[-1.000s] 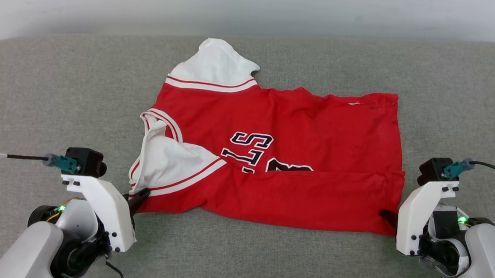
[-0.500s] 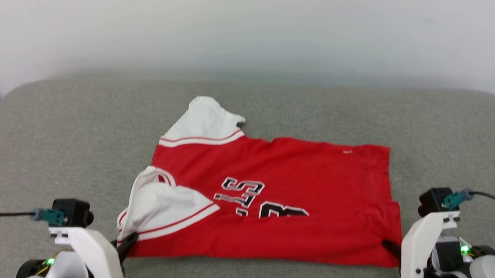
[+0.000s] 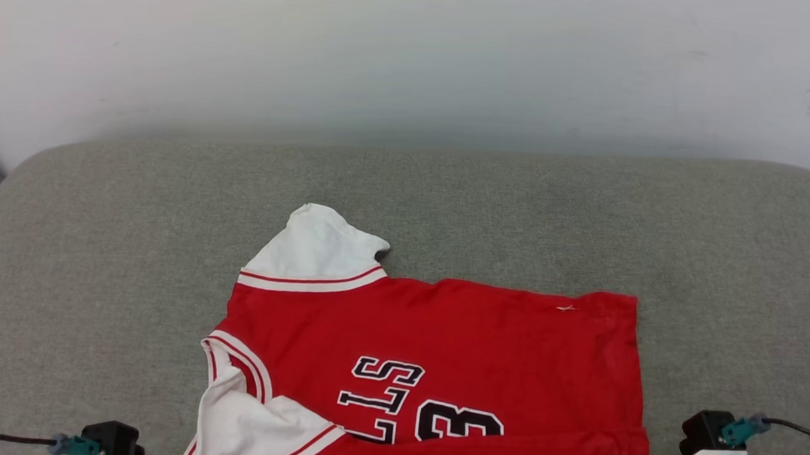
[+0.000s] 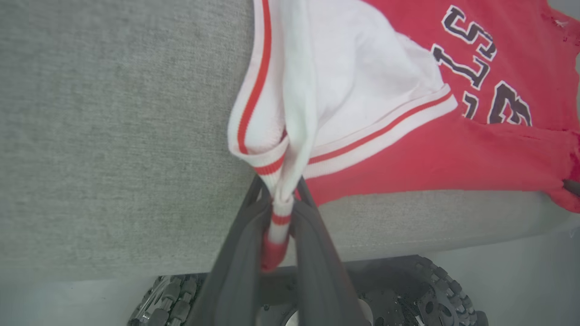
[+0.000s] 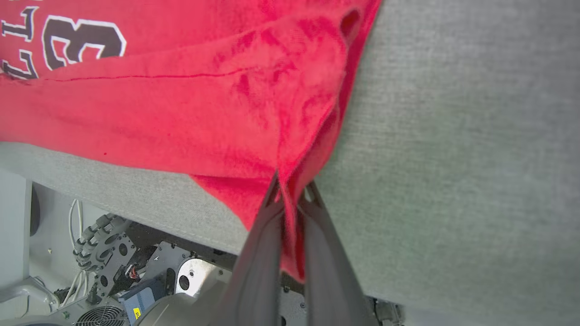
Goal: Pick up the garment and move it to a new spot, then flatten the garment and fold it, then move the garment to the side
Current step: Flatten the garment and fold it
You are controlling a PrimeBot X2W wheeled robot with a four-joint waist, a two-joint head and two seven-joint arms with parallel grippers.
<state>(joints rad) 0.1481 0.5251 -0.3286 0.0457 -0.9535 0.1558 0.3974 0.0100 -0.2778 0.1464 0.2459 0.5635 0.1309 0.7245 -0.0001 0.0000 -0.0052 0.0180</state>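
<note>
Fingers of both grippers on garment

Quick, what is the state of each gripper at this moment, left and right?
Left gripper: shut on the garment, pinching its striped sleeve trim.
Right gripper: shut on the garment, at a red corner.

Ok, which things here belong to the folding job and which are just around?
Job: garment; left end effector, shut on its striped sleeve; right end effector, shut on its red corner.
Around: grey cushion; white wall; robot's wheels.
</note>
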